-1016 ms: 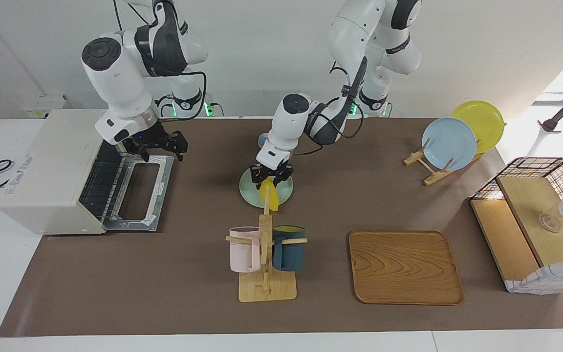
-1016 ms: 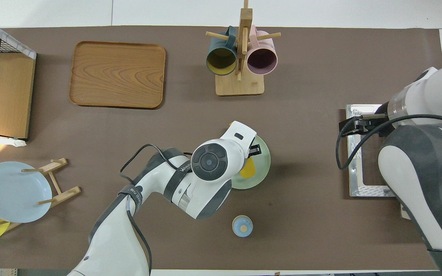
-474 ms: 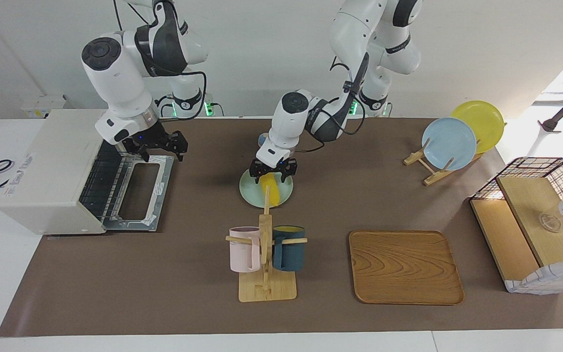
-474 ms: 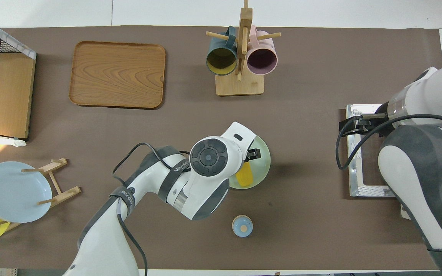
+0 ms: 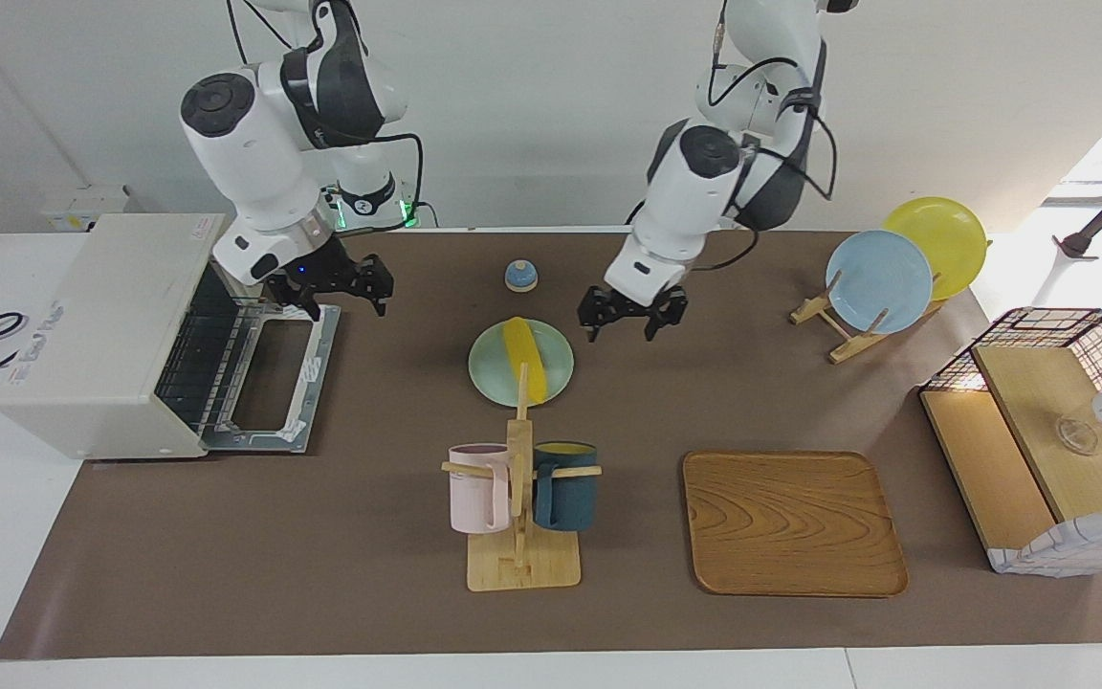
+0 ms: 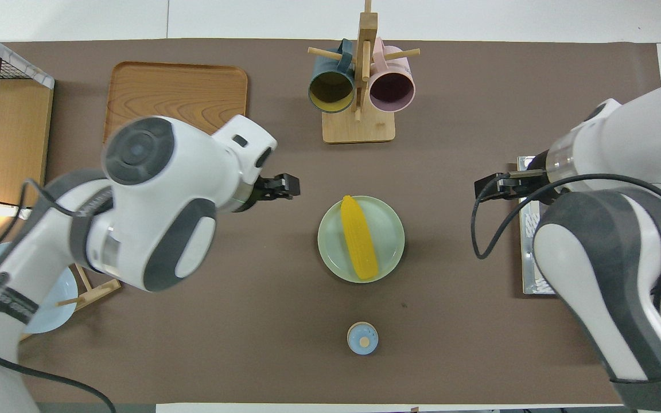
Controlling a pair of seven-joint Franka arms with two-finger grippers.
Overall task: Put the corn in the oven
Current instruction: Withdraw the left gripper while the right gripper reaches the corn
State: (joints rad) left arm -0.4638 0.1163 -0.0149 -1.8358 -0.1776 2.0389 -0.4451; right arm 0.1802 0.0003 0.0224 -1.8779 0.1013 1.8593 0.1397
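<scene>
Two grippers hang in the air, and neither holds anything. The left gripper (image 5: 631, 316) is over bare mat beside the green plate (image 5: 489, 368), toward the left arm's end of the table, with its jaws spread wide. The right gripper (image 5: 339, 289) is over the inner edge of the oven's dropped door (image 5: 274, 383), its jaws likewise wide apart.

The corn (image 5: 524, 359) lies flat on the green plate, near the middle of the table, its length running roughly toward and away from the robots (in the overhead view it sits slightly slanted across the plate (image 6: 391, 241), corn (image 6: 358, 245)). Nothing touches it.

The oven (image 5: 101, 330) stands at the right arm's end of the table with its door folded down flat onto the mat and its wire rack (image 5: 195, 359) showing inside.

Farther from the robots than the plate stands a wooden mug rack (image 5: 519, 536) carrying a pink mug (image 5: 474, 488) and a dark blue mug (image 5: 565, 485). A small blue knob-like thing (image 5: 520, 276) sits nearer to the robots than the plate. A wooden tray (image 5: 793, 522) lies toward the left arm's end, and near that end a stand holds a blue dish (image 5: 879, 280) and a yellow dish (image 5: 943, 234) upright.
</scene>
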